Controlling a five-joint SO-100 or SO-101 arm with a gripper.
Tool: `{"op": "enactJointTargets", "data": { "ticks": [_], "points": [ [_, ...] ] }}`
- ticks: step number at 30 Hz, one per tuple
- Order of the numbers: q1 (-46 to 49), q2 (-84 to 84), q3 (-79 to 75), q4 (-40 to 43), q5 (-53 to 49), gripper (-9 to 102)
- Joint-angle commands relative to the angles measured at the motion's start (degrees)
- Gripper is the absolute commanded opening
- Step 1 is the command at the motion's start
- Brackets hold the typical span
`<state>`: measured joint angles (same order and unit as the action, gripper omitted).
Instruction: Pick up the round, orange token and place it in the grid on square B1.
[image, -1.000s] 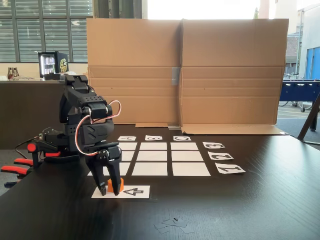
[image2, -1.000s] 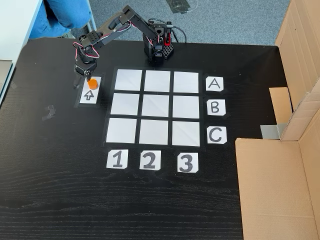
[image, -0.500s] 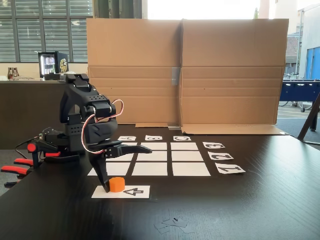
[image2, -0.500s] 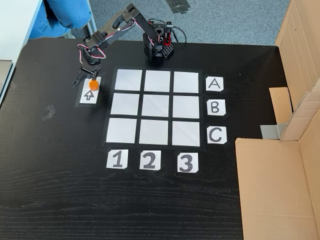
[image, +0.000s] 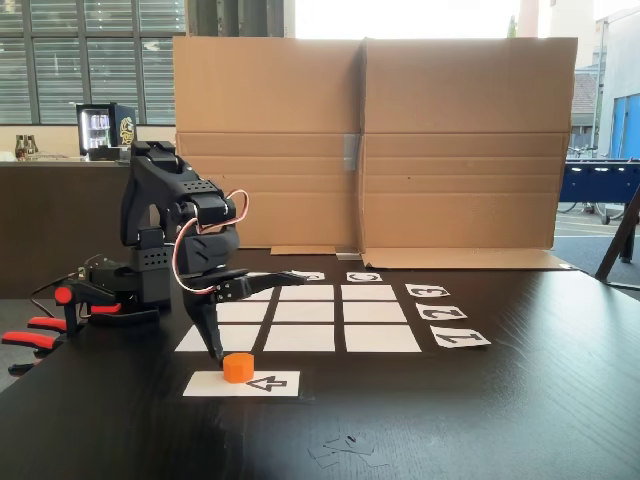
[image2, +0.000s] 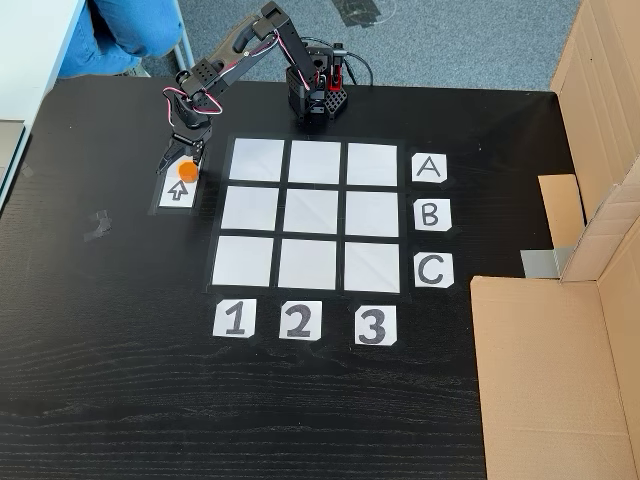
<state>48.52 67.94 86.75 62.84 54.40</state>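
1. Step in hand: the pick-up. The token (image: 238, 367) (image2: 186, 171) is not yet grasped and stands on the arrow strip (image: 242, 383), left of the grid (image2: 312, 215) in the top-down fixed view.
2. Gripper (image: 243, 315) (image2: 178, 160): jaws spread wide, empty.
3. Relation: the gripper sits just behind and slightly above the token, with one finger near it.
4. Next move, in my judgement: lower astride the token, close, carry it to square B1 (image2: 249, 208).

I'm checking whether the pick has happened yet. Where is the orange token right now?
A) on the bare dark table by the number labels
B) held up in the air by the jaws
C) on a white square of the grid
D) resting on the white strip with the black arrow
D: the token sits on the arrow strip, with the gripper open just above and behind it, not holding it.
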Motion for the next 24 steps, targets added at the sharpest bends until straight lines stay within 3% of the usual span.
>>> {"op": "enactJointTargets", "data": {
  "ticks": [1, 24],
  "points": [
    [-0.79, 2.81, -0.09, -0.44, 0.35, 91],
    [1.23, -0.97, -3.16, -0.88, 0.79, 90]
  ]
}}
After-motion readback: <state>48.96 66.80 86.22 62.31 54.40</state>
